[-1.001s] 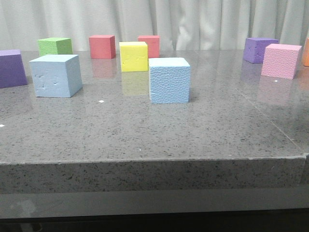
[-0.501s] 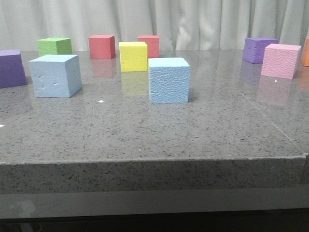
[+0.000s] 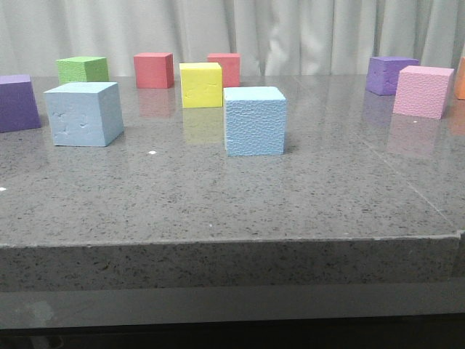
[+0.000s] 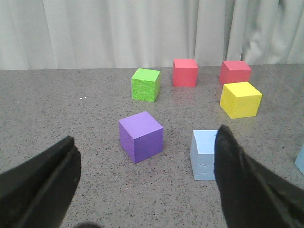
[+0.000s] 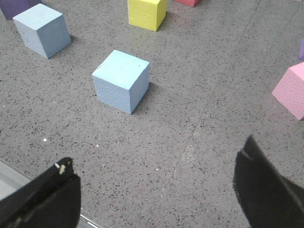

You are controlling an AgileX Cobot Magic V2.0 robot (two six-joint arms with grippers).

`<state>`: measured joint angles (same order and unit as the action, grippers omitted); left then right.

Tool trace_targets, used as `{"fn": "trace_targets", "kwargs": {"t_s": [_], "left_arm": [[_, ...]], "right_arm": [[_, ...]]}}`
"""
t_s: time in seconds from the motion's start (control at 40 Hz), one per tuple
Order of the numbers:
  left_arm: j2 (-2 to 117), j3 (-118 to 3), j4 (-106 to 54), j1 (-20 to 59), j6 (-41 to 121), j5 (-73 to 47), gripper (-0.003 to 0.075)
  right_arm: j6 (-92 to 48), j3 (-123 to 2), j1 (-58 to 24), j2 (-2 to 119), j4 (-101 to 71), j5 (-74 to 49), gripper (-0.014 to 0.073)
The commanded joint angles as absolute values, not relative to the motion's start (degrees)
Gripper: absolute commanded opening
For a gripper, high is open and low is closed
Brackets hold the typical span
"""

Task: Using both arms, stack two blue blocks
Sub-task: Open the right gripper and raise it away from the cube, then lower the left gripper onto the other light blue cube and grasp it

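Left gripper [image 4: 145,156] gaping wide, finger [image 4: 247,185] hiding part of dented blue block [image 4: 205,154]. Right gripper [image 5: 156,185] spread, empty, pebbled blue block [image 5: 122,80] sitting ahead. Two blue blocks showing.

Soft, even light falls from above; the polished bench [image 3: 218,196] mirrors the blocks faintly and carries small white glints. Shadows are short and pale. Both wrist views show the dark fingers [image 4: 247,185] blurred, out of focus.

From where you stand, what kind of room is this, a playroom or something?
More likely a robot test bench: coloured foam cubes, among them two blue blocks, are spread over a grey speckled stone table, with a plain white curtain closing off the background.
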<state>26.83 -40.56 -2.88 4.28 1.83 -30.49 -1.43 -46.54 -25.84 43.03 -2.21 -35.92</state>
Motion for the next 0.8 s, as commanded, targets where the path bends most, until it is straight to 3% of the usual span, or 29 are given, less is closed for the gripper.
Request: {"fn": "trace_targets", "kwargs": {"t_s": [0.0, 0.18, 0.53, 0.78], "left_arm": [[27.44, -42.44, -3.30, 4.16, 1.40, -25.80, 0.0566], [31.39, -45.46, -3.30, 5.59, 1.63, -29.88, 0.0566], [50.61, -55.94, -0.38, 19.15, 1.76, -38.94, 0.0566], [65.46, -64.99, 0.00, 20.44, 1.76, -41.92, 0.0566]], "right_arm": [[-2.01, -48.07, -25.66, 42.69, -2.35, -31.90, 0.0656], [-2.01, -48.07, -25.66, 42.69, -2.35, -31.96, 0.0656], [-2.01, -48.07, -25.66, 42.69, -2.35, -31.96, 0.0656], [-2.01, -48.07, -25.66, 42.69, -2.35, -31.96, 0.0656]]}}
